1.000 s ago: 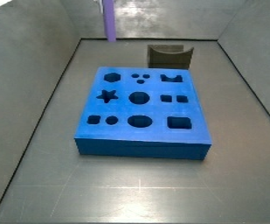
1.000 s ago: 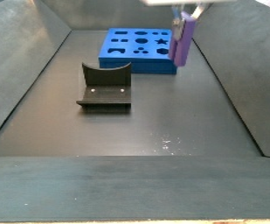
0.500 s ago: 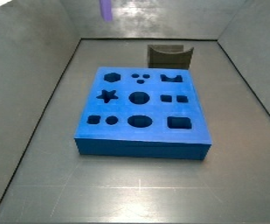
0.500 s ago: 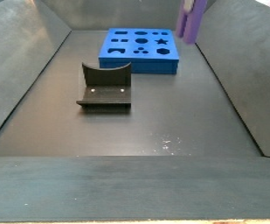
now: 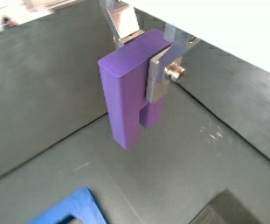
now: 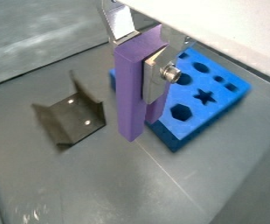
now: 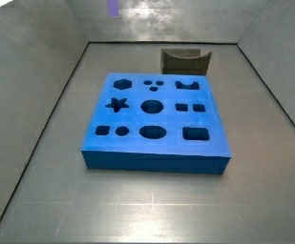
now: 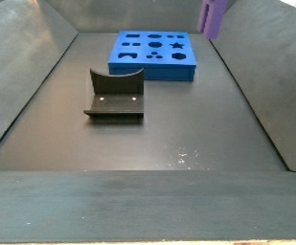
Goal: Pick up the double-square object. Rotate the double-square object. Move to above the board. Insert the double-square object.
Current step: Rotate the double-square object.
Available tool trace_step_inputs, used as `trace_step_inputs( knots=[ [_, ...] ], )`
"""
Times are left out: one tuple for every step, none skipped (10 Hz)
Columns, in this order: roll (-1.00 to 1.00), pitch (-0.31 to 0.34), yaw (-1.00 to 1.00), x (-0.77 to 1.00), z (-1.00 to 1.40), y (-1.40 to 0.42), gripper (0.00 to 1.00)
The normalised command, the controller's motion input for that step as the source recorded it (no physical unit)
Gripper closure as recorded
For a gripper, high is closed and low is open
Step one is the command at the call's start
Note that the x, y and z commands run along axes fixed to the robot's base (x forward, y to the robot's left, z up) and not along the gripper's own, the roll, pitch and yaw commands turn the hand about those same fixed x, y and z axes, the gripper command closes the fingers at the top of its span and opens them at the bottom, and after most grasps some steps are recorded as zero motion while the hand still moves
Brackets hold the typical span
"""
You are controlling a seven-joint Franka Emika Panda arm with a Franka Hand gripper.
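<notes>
The gripper clamps the double-square object hanging upright between its fingers.

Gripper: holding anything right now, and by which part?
Yes. The gripper holds the double-square object by its upper end, fingers clamped on opposite faces, block hanging upright.

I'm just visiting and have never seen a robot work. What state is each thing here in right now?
Pincer: shut on the block, raised high above the floor.
Block: held upright in the air, touching nothing below.
Board: flat on the floor, all cut-outs empty.
Holder: on the floor, empty, apart from the board.
</notes>
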Motion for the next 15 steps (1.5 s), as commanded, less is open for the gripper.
trace_step_inputs(
  knots=[
    [0.04, 0.079, -1.00, 0.03, -0.01, 0.01, 1.00],
    [0.05, 0.086, -1.00, 0.03, -0.01, 0.01, 1.00],
    [0.06, 0.101, -1.00, 0.03, 0.00, 0.01, 1.00],
    [0.06, 0.110, -1.00, 0.04, 0.00, 0.01, 1.00],
    [0.07, 0.137, -1.00, 0.04, 0.01, 0.01, 1.00],
    [0.08, 0.162, -0.96, 0.04, 0.01, 0.01, 1.00],
    [0.05, 0.152, -0.62, 0.04, 0.01, 0.01, 1.00],
    [0.04, 0.145, -0.47, 0.05, 0.02, 0.01, 1.00],
    [0.02, 0.136, -0.22, 0.05, 0.02, 0.01, 1.00],
    [0.00, 0.000, -1.00, 0.07, 0.00, 0.04, 1.00],
    [0.00, 0.000, -1.00, 0.07, 0.00, 0.04, 1.00],
    [-0.01, 0.001, -1.00, 0.06, -0.01, 0.04, 1.00],
    [-0.01, 0.002, -1.00, 0.06, -0.01, 0.03, 1.00],
    [-0.01, 0.003, -1.00, 0.05, -0.02, 0.03, 1.00],
    [-0.01, 0.005, -1.00, 0.05, -0.02, 0.03, 1.00]
  ],
)
